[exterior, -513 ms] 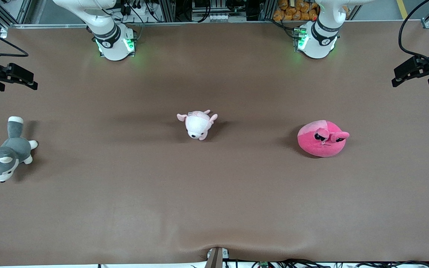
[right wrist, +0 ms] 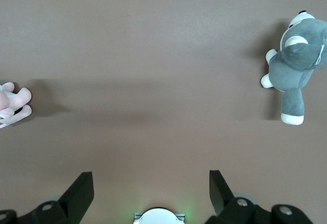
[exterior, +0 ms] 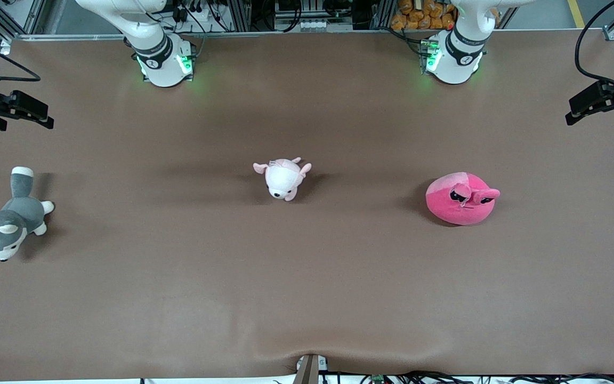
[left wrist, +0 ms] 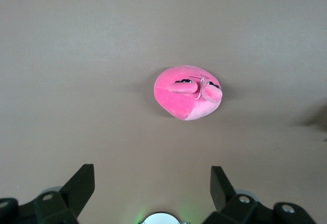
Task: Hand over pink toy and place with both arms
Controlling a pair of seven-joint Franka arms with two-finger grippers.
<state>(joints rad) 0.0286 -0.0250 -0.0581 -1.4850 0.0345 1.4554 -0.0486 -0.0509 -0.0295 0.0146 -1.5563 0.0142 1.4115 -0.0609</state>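
Hovering high, left gripper (left wrist: 150, 185) spread wide over the table's edge; it should drop squarely onto the pink toy (exterior: 461, 198), while right gripper (right wrist: 148, 185) waits, spread, above the husky plush (exterior: 6, 224).

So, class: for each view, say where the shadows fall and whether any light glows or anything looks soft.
Front view: green lights glow at both arm bases; the pink toy casts a soft shadow toward the right arm's end. Left wrist view: toy sharp, left gripper fingers dark, open, green glow between them. Right wrist view: the husky plush shows a faint shadow; right gripper open.
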